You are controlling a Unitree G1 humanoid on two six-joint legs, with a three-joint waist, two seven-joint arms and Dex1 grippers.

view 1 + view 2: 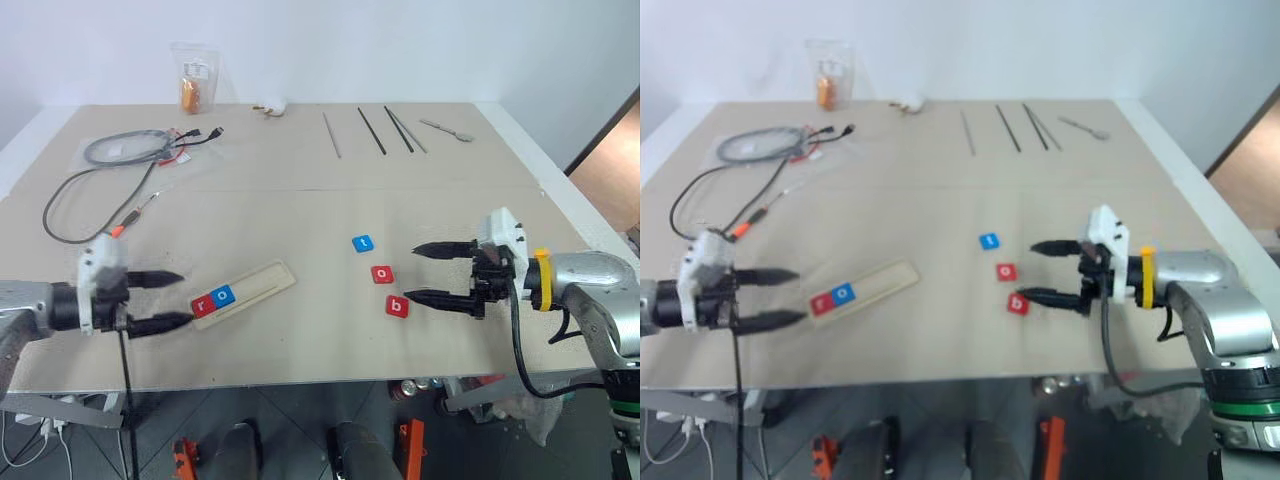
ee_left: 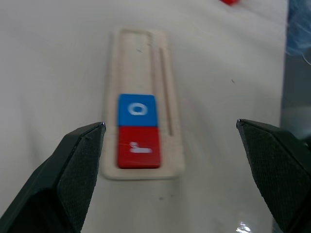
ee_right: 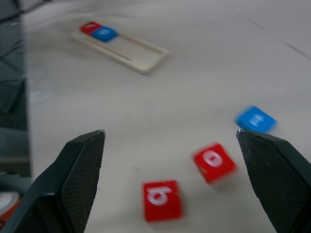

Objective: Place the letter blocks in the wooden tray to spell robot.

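The right gripper (image 1: pixel 433 274) hangs just above the table with its two black fingers spread wide and nothing between them, tips pointing across toward the robot's left. Just off those tips lie three loose letter blocks: the red b (image 1: pixel 397 307) nearest the lower finger, the red o (image 1: pixel 383 274) a little farther up the table, and the blue t (image 1: pixel 363 243) beyond that, the three forming a short slanted row, each apart from the next and all flat on the tabletop (image 1: pixel 300 180).

Over on the other side, the left gripper (image 1: pixel 172 299) is also gaping wide and empty, fingers aimed at the near end of the wooden tray (image 1: pixel 262 284). The tray lies at a slant on the table, between the two grippers. In its groove, at the end closest to the left gripper, sit the red r (image 1: pixel 203 305) and the blue o (image 1: pixel 223 296), touching side by side; the rest of the groove is bare wood.

Farther back on the table, well away from the blocks, a coil of grey cable (image 1: pixel 120 150) trails a long loop toward the left edge, a small clear bag with something orange in it (image 1: pixel 195 85) stands near the far edge, and a few thin dark rods (image 1: pixel 370 128) lie in a row beside a metal spoon (image 1: pixel 447 129)
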